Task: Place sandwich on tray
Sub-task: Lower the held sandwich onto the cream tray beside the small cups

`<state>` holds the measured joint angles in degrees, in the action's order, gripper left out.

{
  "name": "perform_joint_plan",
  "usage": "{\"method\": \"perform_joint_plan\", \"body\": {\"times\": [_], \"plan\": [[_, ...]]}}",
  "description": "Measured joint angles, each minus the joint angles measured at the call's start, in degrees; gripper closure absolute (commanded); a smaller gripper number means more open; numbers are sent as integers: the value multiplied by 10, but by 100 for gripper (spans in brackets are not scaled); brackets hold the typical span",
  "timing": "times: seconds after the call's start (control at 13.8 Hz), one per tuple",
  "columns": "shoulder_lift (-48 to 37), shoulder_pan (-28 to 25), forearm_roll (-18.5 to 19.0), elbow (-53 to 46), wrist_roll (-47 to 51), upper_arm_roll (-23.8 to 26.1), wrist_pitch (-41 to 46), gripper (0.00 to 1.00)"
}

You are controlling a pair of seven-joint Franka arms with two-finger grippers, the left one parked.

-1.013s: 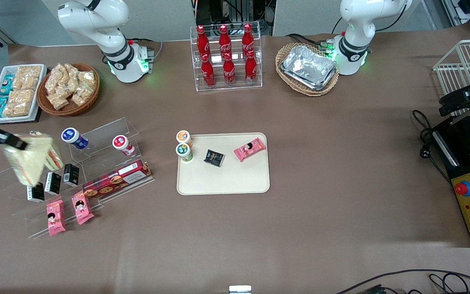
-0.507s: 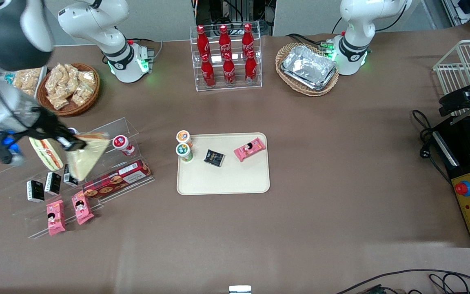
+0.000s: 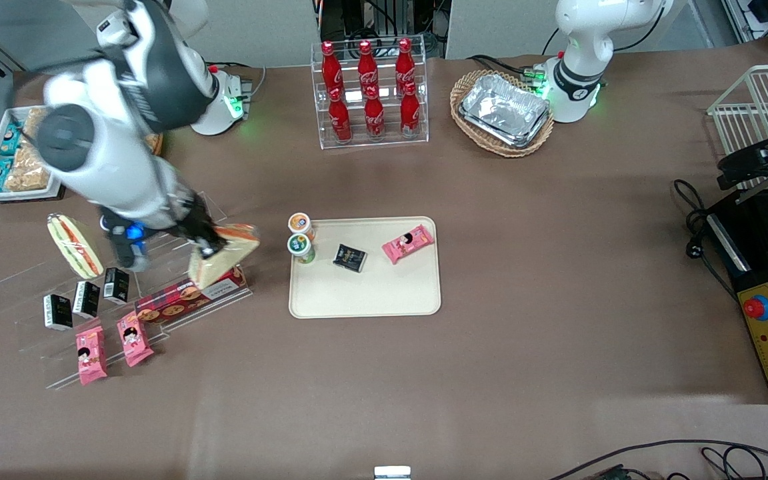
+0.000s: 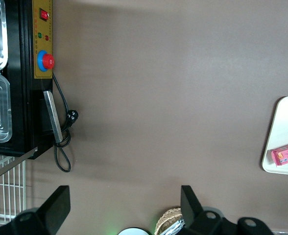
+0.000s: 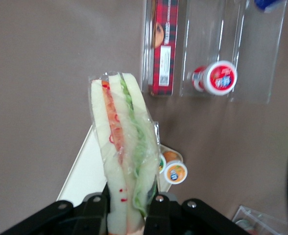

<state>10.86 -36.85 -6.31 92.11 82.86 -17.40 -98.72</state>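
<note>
The red bottles [image 3: 367, 90] in the clear rack carry white Coca-Cola script. No other writing can be read: the red plaid biscuit box [image 3: 192, 293] shows a white label with a barcode in the right wrist view, and the pink snack packets [image 3: 111, 343] show a cartoon face.

The working right arm reaches out from its base over the clear acrylic display steps [image 3: 177, 220], its forearm slanting down and toward the tray [image 3: 365, 297]. The gripper [image 3: 207, 245] hangs above the biscuit box, its fingers [image 5: 156, 208] pressed against the pale bread faces of the sandwich [image 3: 223, 257]. The sandwich is clear of the table, held by one corner with its wedge tipped down below the pincer. In the right wrist view its filling edge faces the camera, green lettuce and orange-red strips under the clear wrap [image 5: 127, 147].

The tray lies near the pincer, toward the parked arm's end, and already holds a pink packet [image 3: 408, 243], a small black packet [image 3: 349, 257] and two small cups [image 3: 301, 239] at its edge nearest the pincer. A second wedge sandwich [image 3: 75, 245] rests on the steps, toward the working arm's end from the pincer.
</note>
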Motion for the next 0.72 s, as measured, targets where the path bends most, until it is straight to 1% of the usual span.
{"method": "perform_joint_plan", "body": {"times": [0.22,0.36,0.51,0.72], "plan": [[56,-47,1,-11,99,0,-26,72],[106,-75,2,-39,173,0,-50,72],[156,-93,2,-68,234,0,-74,71],[217,-107,3,-86,308,0,-131,71]]}}
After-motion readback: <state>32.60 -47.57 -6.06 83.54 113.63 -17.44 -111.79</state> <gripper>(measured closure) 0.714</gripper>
